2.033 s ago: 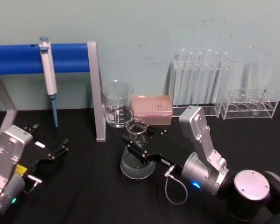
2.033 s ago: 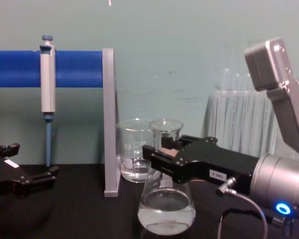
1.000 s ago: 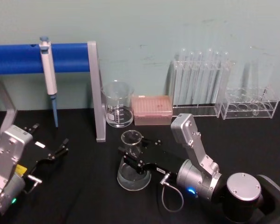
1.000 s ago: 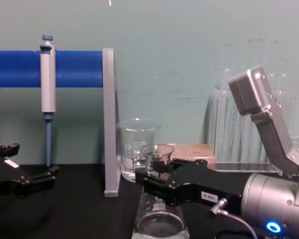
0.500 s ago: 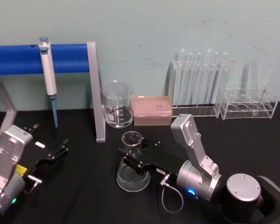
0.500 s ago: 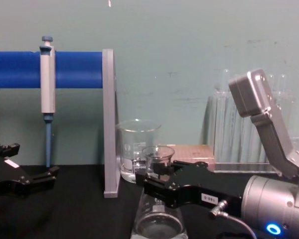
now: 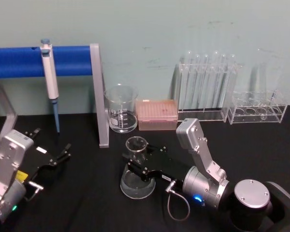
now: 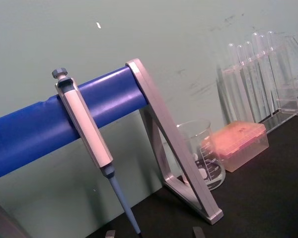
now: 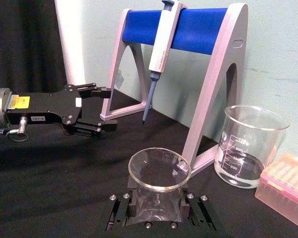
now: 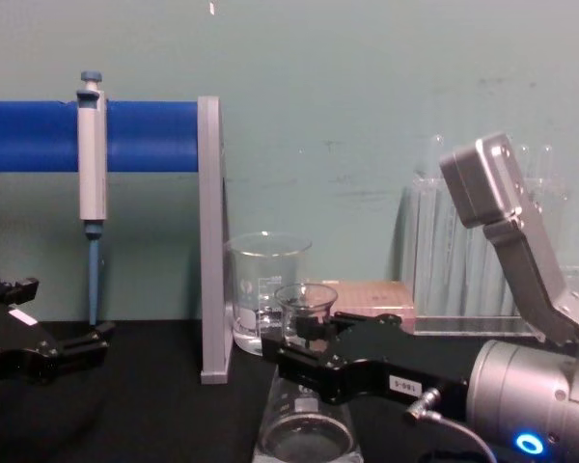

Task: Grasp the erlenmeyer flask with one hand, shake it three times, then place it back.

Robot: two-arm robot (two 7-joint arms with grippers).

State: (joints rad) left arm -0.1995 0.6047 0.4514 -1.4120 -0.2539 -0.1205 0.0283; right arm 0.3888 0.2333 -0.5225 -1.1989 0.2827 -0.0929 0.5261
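Black tabletop, one beaker, one erlenmeyer flask: right gripper clamps its neck; left gripper idles, fingers spread.

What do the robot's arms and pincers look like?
Both arms are silver metal with flat black two-fingered pincers. The right pincer has a white number label, a looping grey cable and a blue light on its round wrist. The left pincer has a white sticker and a yellow label.
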